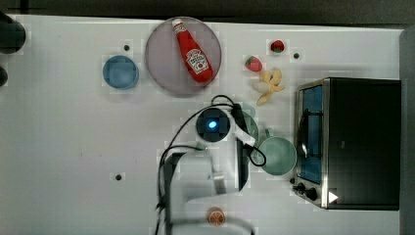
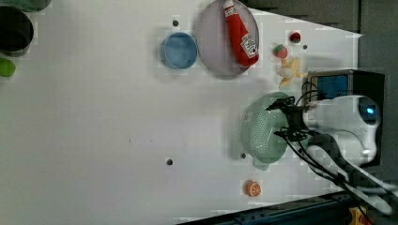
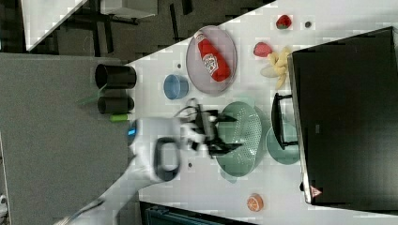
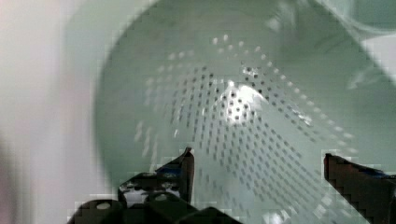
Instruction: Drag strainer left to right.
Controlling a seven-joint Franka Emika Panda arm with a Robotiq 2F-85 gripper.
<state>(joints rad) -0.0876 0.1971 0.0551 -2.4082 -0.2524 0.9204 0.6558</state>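
Right beneath your wrist, the gripper (image 4: 259, 161) hangs with its fingers spread wide apart, holding nothing, over the perforated bowl of the strainer (image 3: 241, 138). You look to be at the approach step. The strainer sits just beside the green cup (image 1: 278, 155), near the oven (image 1: 359, 142). Next you need to lower onto a wall or rim, catch it, then drag.
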